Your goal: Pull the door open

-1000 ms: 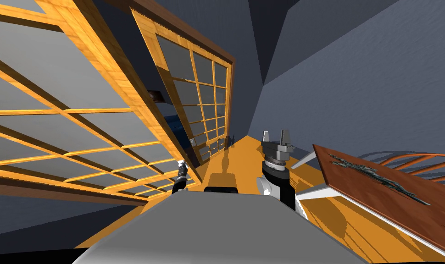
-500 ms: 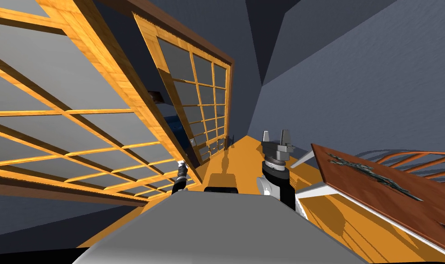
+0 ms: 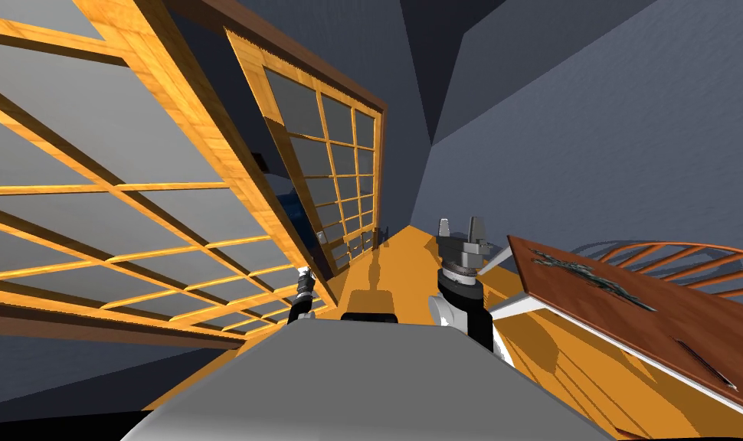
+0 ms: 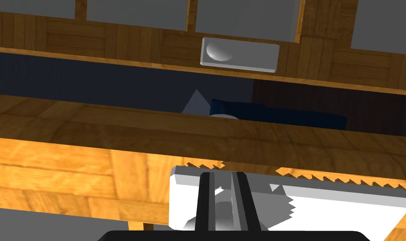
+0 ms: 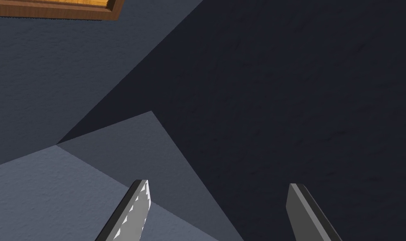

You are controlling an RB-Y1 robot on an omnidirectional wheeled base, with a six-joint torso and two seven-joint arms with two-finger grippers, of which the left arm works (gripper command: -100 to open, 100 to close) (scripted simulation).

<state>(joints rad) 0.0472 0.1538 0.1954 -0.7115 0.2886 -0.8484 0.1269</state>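
Left claw small against door edge in head view; wrist view adds grip — blades clamped on grey knob of white handle plate. Door: orange wood lattice, flat grey panes, ajar. Right claw alongside — blades apart.

Door of grained orange wood with matt grey panes; smooth pale handle; rough matt walls.

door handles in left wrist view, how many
2. The near handle is pinched by the left gripper; the far handle sits on the other door leaf beyond. Others may be hidden.
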